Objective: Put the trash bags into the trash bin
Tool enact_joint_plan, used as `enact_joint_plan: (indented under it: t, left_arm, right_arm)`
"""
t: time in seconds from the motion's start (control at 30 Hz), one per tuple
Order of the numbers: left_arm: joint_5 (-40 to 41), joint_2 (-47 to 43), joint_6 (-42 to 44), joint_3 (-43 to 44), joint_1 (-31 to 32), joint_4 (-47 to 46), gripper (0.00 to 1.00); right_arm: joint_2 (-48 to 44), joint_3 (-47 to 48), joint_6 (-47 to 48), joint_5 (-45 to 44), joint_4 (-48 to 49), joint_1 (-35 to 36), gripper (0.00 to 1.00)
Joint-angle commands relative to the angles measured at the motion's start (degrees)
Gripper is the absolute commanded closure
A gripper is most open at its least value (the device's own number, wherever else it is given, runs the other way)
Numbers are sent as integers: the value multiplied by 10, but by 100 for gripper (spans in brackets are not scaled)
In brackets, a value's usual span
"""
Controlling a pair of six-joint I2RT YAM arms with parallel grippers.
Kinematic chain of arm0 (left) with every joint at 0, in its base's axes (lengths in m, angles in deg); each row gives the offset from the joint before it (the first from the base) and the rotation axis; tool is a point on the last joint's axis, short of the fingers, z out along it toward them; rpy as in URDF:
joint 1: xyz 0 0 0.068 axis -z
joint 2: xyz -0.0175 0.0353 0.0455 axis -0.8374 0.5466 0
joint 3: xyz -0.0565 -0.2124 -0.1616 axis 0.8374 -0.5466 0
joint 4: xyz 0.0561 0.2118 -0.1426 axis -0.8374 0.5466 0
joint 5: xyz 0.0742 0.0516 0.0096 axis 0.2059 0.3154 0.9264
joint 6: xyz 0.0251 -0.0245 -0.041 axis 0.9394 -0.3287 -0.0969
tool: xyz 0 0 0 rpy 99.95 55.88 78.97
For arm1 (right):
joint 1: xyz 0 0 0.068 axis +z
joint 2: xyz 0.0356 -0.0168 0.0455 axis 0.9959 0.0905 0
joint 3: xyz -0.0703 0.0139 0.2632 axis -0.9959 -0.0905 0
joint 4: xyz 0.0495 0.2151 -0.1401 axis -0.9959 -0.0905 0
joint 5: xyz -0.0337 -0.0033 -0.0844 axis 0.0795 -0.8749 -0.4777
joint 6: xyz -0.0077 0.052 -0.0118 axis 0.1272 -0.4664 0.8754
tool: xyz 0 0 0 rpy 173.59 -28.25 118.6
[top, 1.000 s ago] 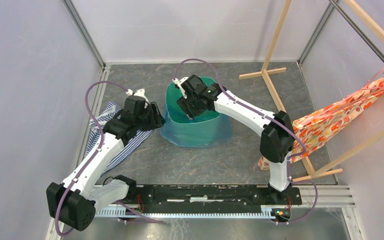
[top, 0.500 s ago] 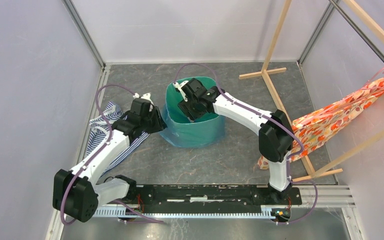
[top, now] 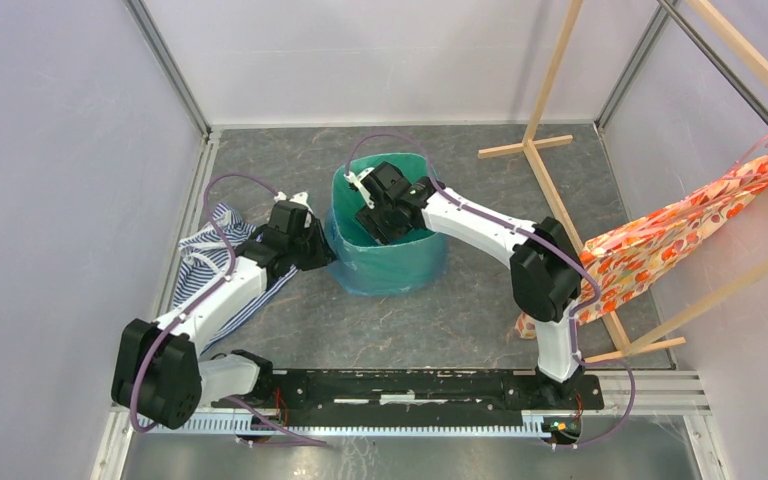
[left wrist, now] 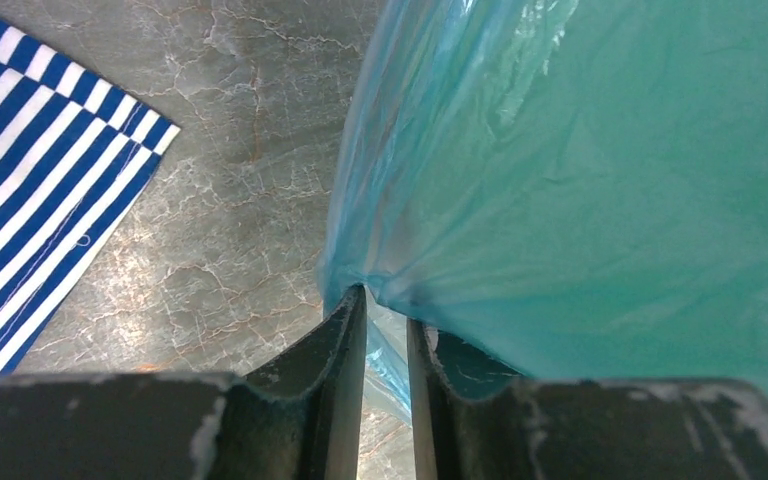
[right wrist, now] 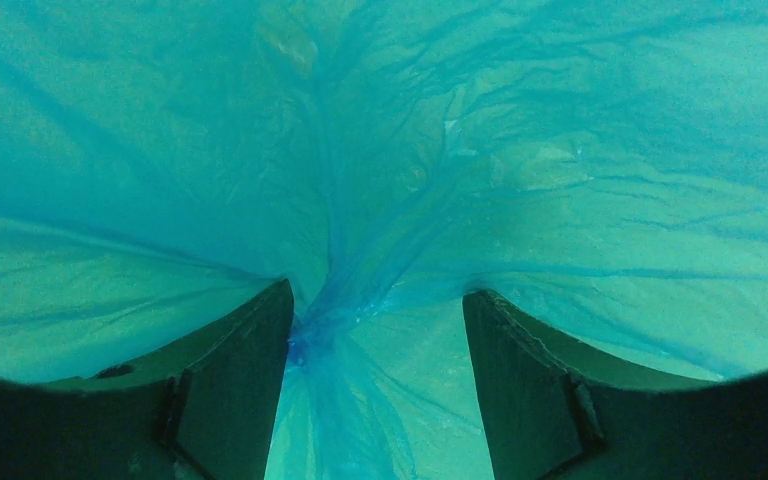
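Note:
The mint-green trash bin (top: pixel 352 196) stands mid-table, lined by the translucent light-blue trash bag (top: pixel 392 270), whose film is folded over the rim and down the outside. My left gripper (top: pixel 322 248) is at the bin's lower left side. In the left wrist view its jaws (left wrist: pixel 385 305) stand a narrow gap apart, with a fold of the bag (left wrist: pixel 550 190) hanging at the tips and floor showing through the gap. My right gripper (top: pixel 385 224) reaches down inside the bin. It (right wrist: pixel 378 300) is open, and the bunched bag seam (right wrist: pixel 325 310) lies against its left finger.
A blue-white striped cloth (top: pixel 208 250) lies on the floor under the left arm, also in the left wrist view (left wrist: pixel 30 190). Orange floral fabric (top: pixel 680 235) hangs on a wooden rack (top: pixel 545 110) at the right. Walls and frame posts close off the cell.
My left arm has moved right, up against the bin's left side, and its jaws have narrowed around the bag's fold. The bag's outer skirt has drawn in. The right gripper stays in the bin.

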Motion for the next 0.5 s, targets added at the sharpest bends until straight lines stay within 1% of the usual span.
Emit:
enact_joint_plan:
  t: [0.0,0.2,0.47]
  left_arm:
    - [-13,10,-24,-7,-2,-33,73]
    - [-16,20,-30,-18,-2,-42,78]
    - [-16,31,-38,-23,-1,-47,82]
  right_arm:
    - [16,-1,10,-12,15,-1,30]
    - [22,-10,13,-19,22,-1,30]
    - [26,-33,26,-32,45,-1,30]
